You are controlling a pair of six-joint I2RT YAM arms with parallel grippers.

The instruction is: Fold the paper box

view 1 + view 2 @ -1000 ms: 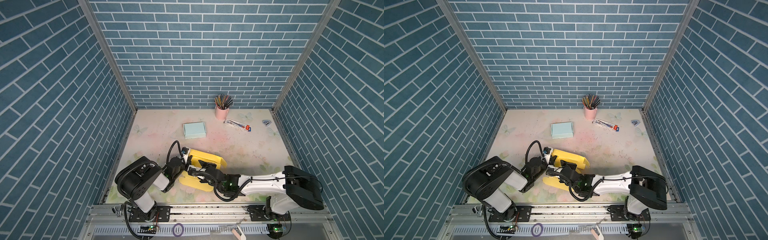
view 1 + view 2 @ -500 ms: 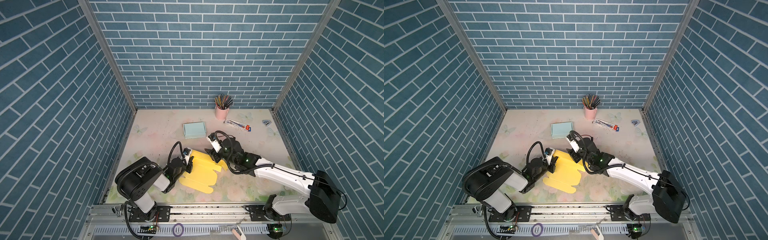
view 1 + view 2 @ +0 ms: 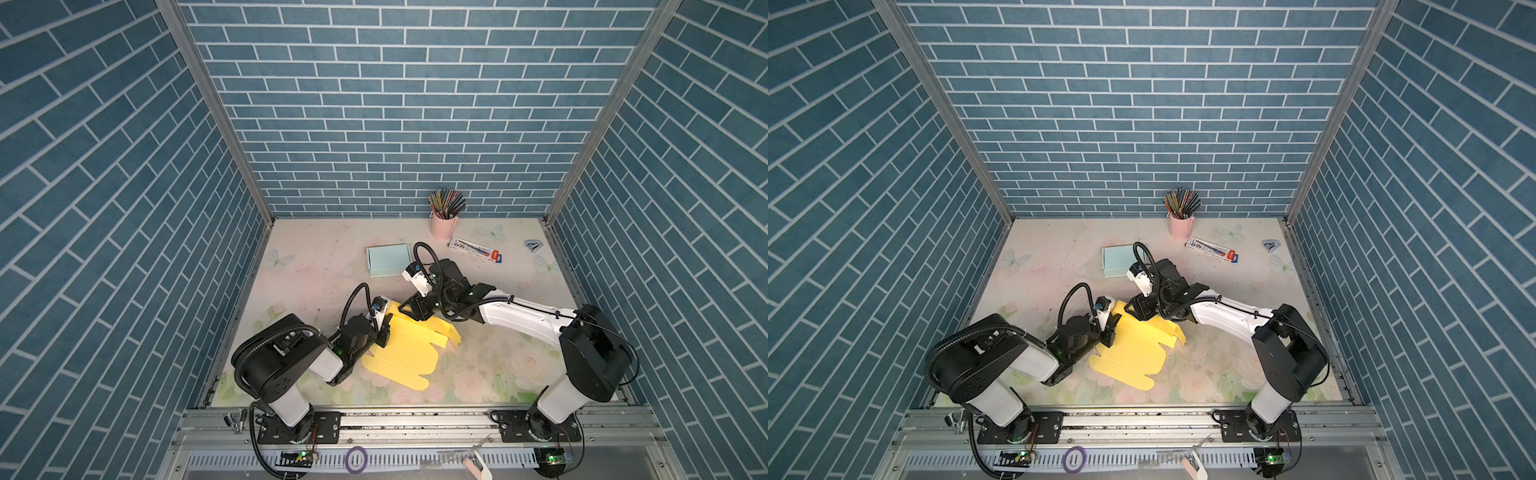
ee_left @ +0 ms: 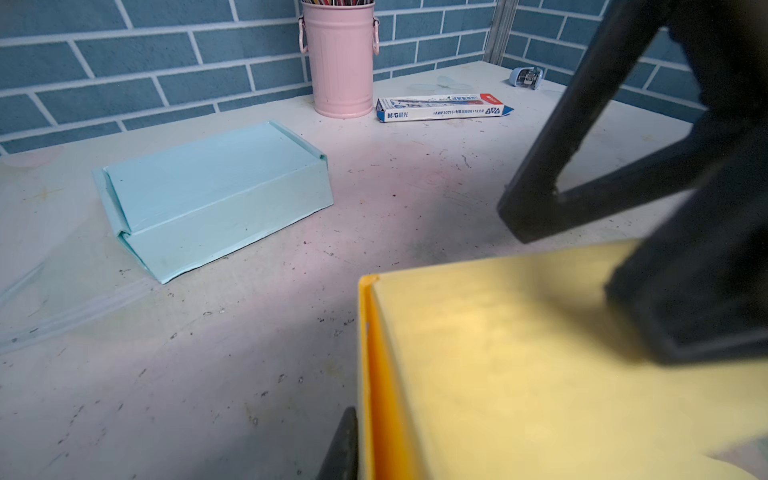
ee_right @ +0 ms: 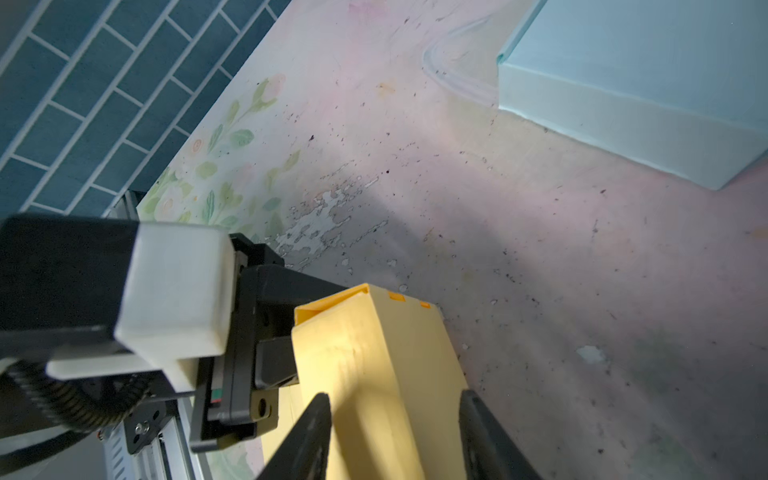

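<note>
My left hand (image 3: 384,332) sits on the near side of the folded light blue box (image 3: 388,259), well apart from it. It is clamped on the left end of the raised wall of the yellow paper box (image 3: 405,357). In the left wrist view that wall rises straight out of my grip.

The yellow paper box lies half flat on the bench (image 3: 316,266), nearer me than the light blue box and not touching it. One long wall stands up on the side facing the light blue box. The wide panel and its rounded flaps lie spread toward me.

My right hand (image 3: 412,309) comes in between the light blue box and that wall. Its fingers (image 5: 316,419) are apart and straddle the wall's top; I cannot tell whether they press it.

I judge the step in hand to be doubling this wall over and seating it. To do it well I would:
- hold the left clamp firm as an anchor;
- close the right hand only lightly;
- work along the crease away from the left hand;
- push down square, so the thin card neither buckles nor skids toward the light blue box.
</note>
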